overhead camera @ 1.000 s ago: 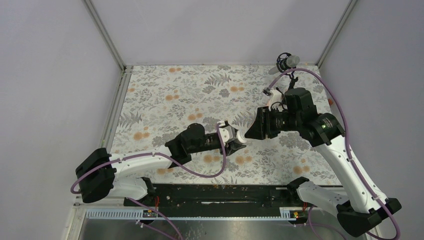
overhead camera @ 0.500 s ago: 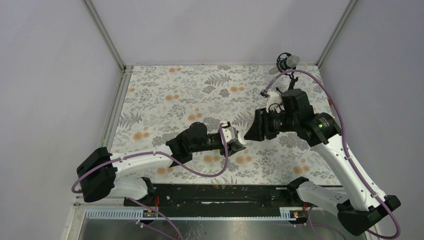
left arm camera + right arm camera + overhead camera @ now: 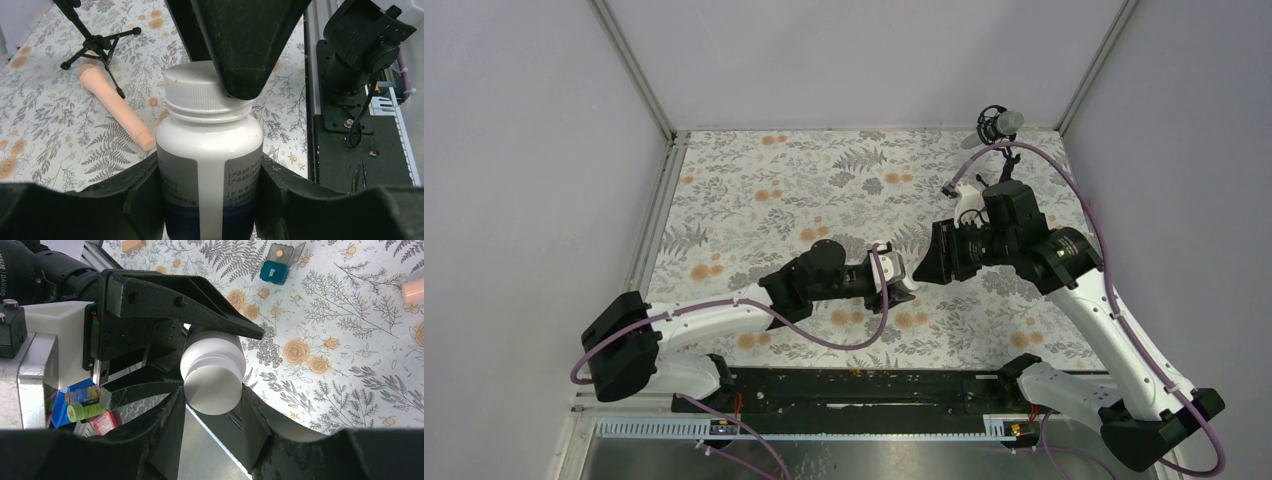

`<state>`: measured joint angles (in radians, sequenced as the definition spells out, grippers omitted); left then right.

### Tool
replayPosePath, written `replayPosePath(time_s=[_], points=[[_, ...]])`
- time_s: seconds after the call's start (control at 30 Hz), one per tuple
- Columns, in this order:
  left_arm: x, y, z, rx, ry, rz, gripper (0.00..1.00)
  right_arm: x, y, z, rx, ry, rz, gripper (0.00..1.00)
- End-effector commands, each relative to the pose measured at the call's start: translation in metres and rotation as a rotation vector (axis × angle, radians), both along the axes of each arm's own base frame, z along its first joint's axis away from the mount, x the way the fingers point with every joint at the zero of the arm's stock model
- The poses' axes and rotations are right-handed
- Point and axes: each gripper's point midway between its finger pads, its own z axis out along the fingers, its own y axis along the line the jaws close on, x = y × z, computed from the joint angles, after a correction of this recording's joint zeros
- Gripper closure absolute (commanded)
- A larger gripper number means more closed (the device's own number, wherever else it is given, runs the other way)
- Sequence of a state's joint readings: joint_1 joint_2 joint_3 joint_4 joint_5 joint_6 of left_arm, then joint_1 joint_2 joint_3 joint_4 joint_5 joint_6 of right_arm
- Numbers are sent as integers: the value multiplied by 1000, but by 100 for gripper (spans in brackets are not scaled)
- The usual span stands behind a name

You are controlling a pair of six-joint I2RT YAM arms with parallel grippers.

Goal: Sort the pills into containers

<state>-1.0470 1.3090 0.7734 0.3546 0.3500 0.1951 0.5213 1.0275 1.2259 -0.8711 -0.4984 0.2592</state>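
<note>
together, the left gripper (image 3: 207, 172) clamps the white bottle (image 3: 210, 142) while the right gripper (image 3: 214, 388) pinches its cap (image 3: 212, 370).

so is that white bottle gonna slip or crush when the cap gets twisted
Probably stiff: the white bottle shows no dent where the left tool clamps it. Its smooth round wall could let it spin in that grip. The ribbed cap, inside the right tool, should give better purchase.
</note>
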Motion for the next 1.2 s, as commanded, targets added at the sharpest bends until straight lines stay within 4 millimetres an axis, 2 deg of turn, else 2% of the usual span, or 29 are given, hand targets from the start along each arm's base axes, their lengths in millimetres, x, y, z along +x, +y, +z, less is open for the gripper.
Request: replayPosePath(time_s=[0.0,0.2,0.33,0.5,0.63,0.77,0.97,1.17], points=[[0,-13,74,-246,-115,-25,100,-3,10,-6,32,31,11,63],[7,-9,84,-321,-100,36,100,3,14,0,106,72,-107,65],[7,-9,81,-334,-74,45,100,8,13,8,131,73,-171,65],[9,-11,77,-337,-39,58,100,12,8,6,98,135,-254,65],[10,-13,75,-335,-12,58,100,16,8,7,107,121,-277,65],[7,-17,71,-337,33,44,100,15,15,17,165,25,-181,65],[-1,-17,73,-394,140,28,100,8,10,20,134,-173,-21,70],[-12,-18,80,-467,214,-24,100,-3,14,23,155,-229,91,73]])
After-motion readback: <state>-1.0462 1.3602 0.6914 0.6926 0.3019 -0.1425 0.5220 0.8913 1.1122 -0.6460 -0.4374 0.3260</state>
